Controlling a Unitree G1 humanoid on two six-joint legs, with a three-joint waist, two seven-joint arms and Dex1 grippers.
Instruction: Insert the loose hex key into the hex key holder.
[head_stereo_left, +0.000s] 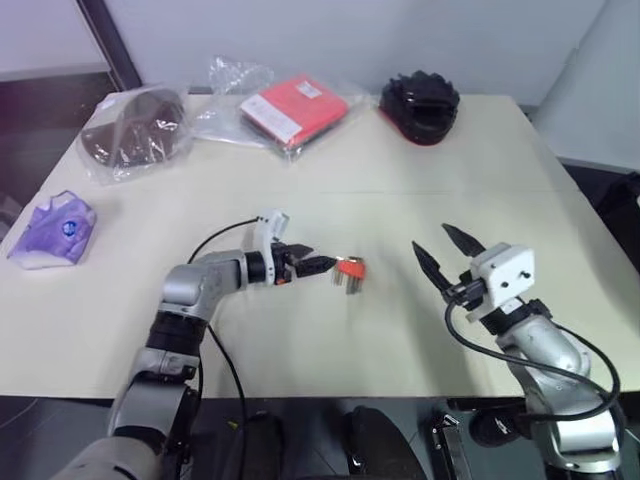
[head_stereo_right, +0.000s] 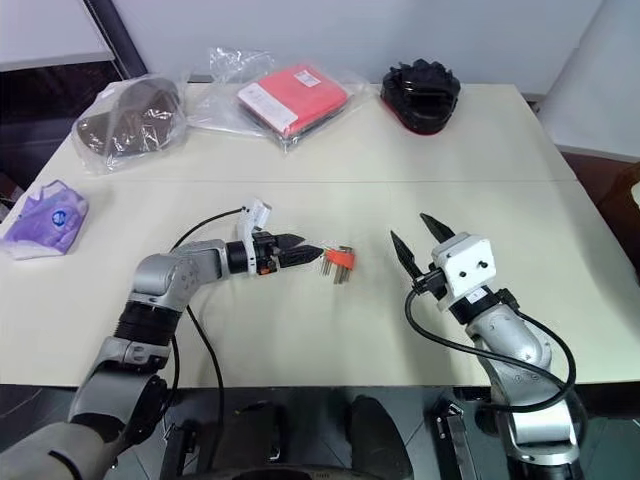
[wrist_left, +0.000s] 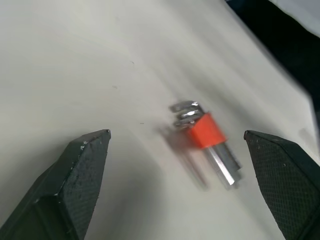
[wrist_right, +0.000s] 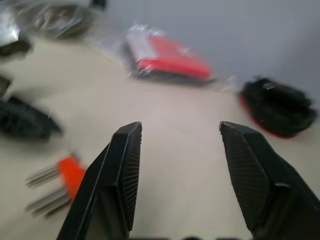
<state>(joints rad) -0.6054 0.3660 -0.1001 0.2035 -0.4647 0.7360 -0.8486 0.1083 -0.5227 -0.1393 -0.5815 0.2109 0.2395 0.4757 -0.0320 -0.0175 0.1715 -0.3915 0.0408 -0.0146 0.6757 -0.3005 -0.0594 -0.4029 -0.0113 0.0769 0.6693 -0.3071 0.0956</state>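
While the orange key holder (head_stereo_left: 351, 268) lies on the table (head_stereo_left: 400, 200) with its metal keys seated in it, the left claw (head_stereo_left: 318, 265) sits just beside it — fingers spread wide, gripping nothing. Well apart on the other side, the right claw (head_stereo_left: 440, 252) hovers — fingers apart, likewise empty.

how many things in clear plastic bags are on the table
2 for sure. A red packet lies in clear plastic at the far edge, middle. A dark item in a bag lies to its left. The purple item at the table's left edge may be bagged too; I cannot tell.
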